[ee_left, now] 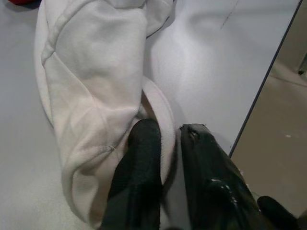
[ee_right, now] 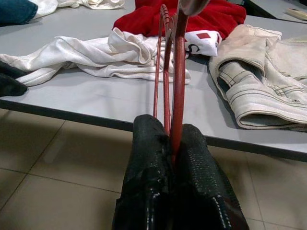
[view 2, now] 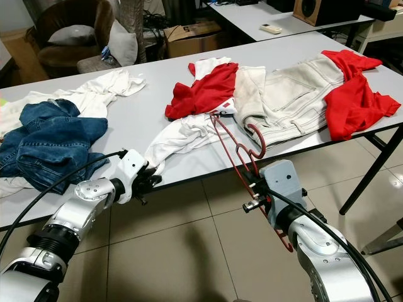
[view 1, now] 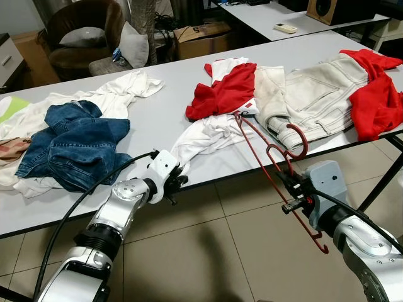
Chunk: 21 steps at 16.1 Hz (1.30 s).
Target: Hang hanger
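Hanger [view 1: 277, 167], red wire, sits clenched in my right tool [ee_right: 171, 143] just off the bench [view 1: 157, 119] edge, its top reaching over the bench. My left tool [ee_left: 165, 158] is slightly open around the white garment [view 1: 204, 135] at that edge.

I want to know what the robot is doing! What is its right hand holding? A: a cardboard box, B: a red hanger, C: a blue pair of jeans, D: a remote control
B: the right gripper has its black fingers shut on the red hanger, which leans from the table edge down toward the floor.
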{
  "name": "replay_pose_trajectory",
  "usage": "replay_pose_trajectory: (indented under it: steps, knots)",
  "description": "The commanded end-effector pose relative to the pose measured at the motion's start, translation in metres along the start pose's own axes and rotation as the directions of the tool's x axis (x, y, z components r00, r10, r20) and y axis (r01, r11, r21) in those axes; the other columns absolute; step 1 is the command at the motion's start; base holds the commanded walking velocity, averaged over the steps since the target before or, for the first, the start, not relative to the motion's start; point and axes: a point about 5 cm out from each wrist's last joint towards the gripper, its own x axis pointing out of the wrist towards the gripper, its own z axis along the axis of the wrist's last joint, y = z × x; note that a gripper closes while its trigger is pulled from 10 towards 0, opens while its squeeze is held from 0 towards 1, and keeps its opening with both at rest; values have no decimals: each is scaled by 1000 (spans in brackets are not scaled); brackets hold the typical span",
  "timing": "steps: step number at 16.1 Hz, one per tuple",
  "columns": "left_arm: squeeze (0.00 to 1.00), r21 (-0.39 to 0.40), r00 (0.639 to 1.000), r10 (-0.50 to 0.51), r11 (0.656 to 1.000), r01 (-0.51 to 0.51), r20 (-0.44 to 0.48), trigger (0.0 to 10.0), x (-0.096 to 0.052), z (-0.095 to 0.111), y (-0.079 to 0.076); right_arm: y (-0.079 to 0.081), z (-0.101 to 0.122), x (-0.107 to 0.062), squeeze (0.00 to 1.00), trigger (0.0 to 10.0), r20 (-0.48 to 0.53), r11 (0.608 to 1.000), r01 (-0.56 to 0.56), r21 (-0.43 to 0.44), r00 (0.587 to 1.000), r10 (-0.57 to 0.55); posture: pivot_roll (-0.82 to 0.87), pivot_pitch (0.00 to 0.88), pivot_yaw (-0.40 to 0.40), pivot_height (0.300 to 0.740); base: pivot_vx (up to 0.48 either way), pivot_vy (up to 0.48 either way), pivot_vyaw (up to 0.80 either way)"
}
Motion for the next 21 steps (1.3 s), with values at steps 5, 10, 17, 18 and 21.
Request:
replay_pose_trajectory:
  steps: [5, 10, 17, 18, 21]
  knots:
    - [0, -29, 1000, 22, 999, -23, -17, 0, 0, -7, 4, 2, 5, 2, 0, 10000, 16, 1000, -9, -19, 1000, 9, -189, 0, 103, 740, 0, 0, 0]
    - [0, -126, 996, 5, 992, 6, 84, 0, -1, 7, 6, 1, 5, 3, 0, 10000, 19, 1000, -8, -22, 1000, 8, -188, 0, 104, 740, 0, 0, 0]
    - [0, -165, 487, -17, 930, 328, 873, 0, -80, 211, 49, 3, 21, 3, 0, 10000, 137, 999, -21, 26, 990, 18, -185, 0, 120, 740, 0, 0, 0]
    - [0, -160, 431, -11, 920, 359, 902, 0, -90, 220, 52, 3, 24, 3, 0, 10000, 166, 999, -21, 44, 986, 14, -185, 0, 122, 740, 0, 0, 0]
    - [0, -153, 503, -21, 941, 302, 864, 0, -88, 215, 53, 7, 30, 2, 0, 10000, 215, 997, -46, 58, 976, 33, -185, 0, 130, 740, 0, 0, 0]
